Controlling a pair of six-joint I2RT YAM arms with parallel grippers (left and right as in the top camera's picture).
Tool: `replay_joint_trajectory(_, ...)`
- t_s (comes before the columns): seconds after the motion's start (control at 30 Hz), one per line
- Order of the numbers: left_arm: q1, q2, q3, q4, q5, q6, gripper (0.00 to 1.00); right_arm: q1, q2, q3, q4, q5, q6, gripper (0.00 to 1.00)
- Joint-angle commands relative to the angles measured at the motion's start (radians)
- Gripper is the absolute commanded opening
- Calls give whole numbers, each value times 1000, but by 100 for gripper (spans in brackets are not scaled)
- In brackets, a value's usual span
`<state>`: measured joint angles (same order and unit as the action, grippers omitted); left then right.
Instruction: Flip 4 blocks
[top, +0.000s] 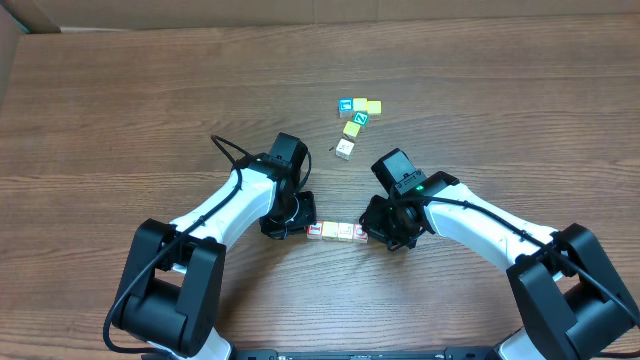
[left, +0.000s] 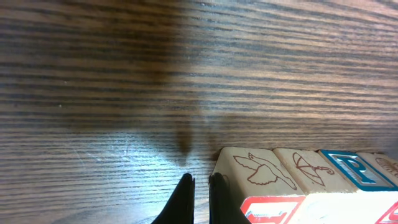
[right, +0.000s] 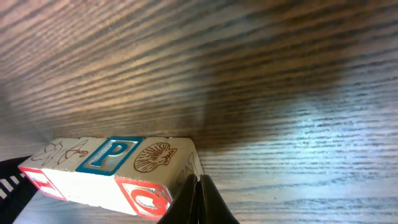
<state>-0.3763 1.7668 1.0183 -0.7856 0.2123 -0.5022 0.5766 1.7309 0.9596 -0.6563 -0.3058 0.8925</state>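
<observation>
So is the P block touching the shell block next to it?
Touching. The right wrist view shows the P block and the shell block pressed flush side by side, with no gap between them.

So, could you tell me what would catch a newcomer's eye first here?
A tight row of blocks lies near the middle of the table, flanked at its ends by the shut left gripper and the shut right gripper. Farther back, a loose cluster of blocks sits apart.
</observation>
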Motion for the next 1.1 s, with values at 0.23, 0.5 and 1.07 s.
replay_joint_trajectory(0.23, -4, -14, -5, 6, 25, 1, 4, 7, -2, -4, 43, -10, 24, 4)
replay_joint_trajectory(0.5, -4, -14, -5, 20, 24, 10, 4, 12, -2, -4, 38, -15, 25, 4)
replay_joint_trajectory(1.07, -4, -14, -5, 101, 24, 82, 4, 113, -2, -4, 46, -23, 134, 4)
